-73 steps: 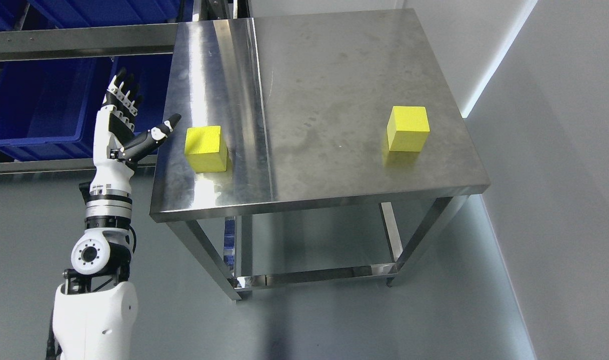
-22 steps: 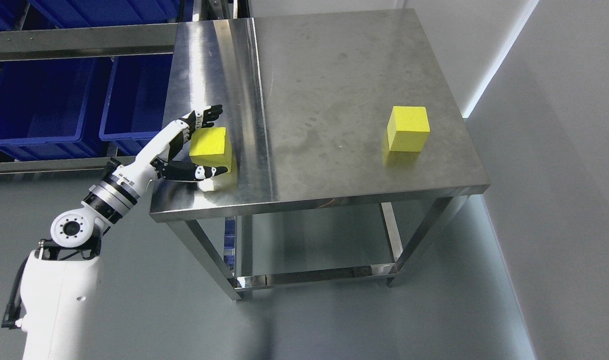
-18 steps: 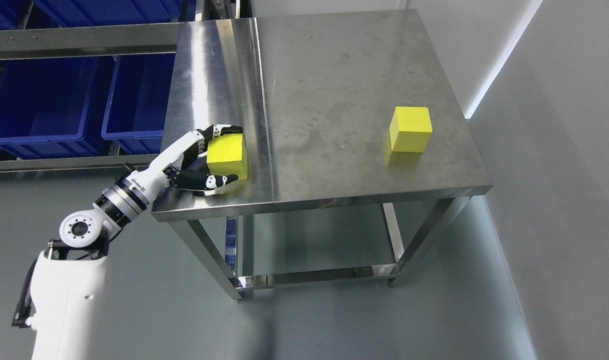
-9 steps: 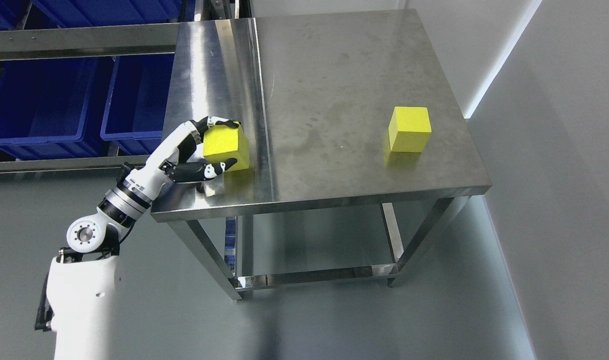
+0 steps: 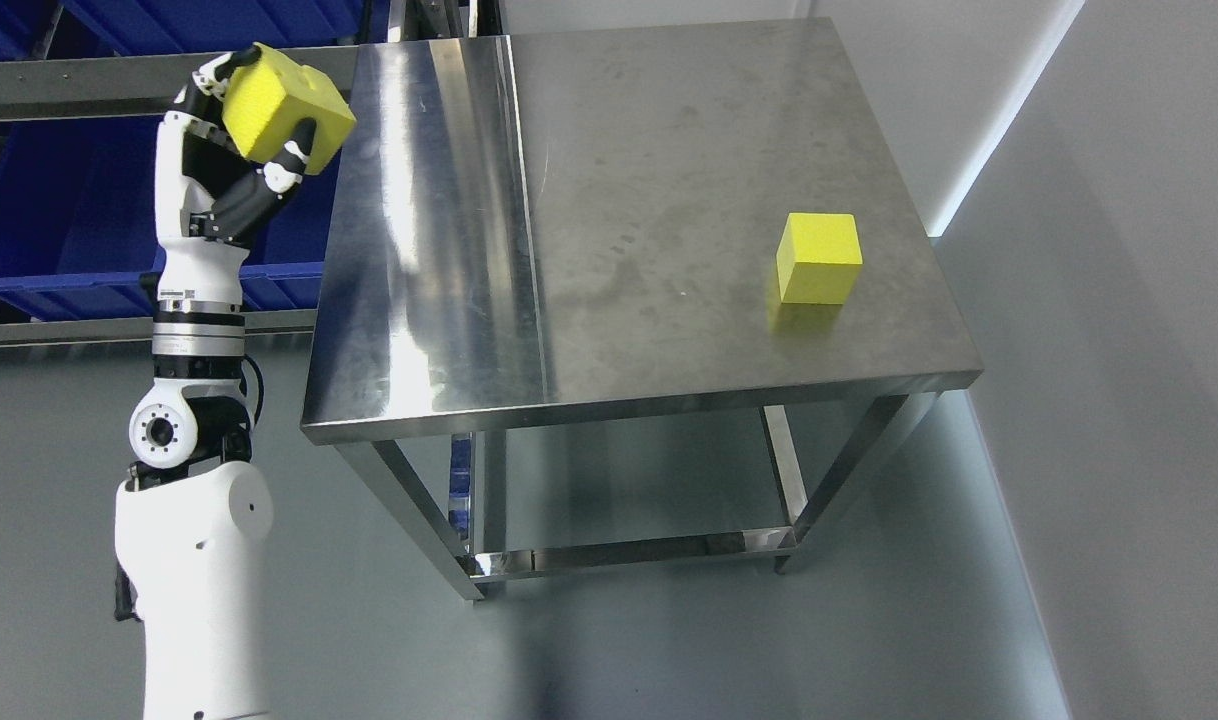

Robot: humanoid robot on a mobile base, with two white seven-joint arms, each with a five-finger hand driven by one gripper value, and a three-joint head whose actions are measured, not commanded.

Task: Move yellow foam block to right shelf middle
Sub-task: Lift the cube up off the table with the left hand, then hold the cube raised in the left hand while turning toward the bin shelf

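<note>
My left hand (image 5: 241,140) is raised beside the steel table's left edge, shut on a yellow foam block (image 5: 287,112). The block is tilted in the air in front of the grey shelf rail (image 5: 79,88) and the blue bins. Fingers wrap its upper left corner and the thumb presses its lower right side. A second yellow foam block (image 5: 817,258) rests on the steel table (image 5: 619,200) near its right edge. My right arm is out of view.
A shelf rack at the left holds large blue bins (image 5: 59,220) behind grey rails. The table has a lower frame (image 5: 629,550) above a grey floor. A pale wall (image 5: 1119,300) runs along the right side.
My left hand closed on the left block, lifted it off the table and swung it up and to the left, toward the shelf. The right block has stayed put.
</note>
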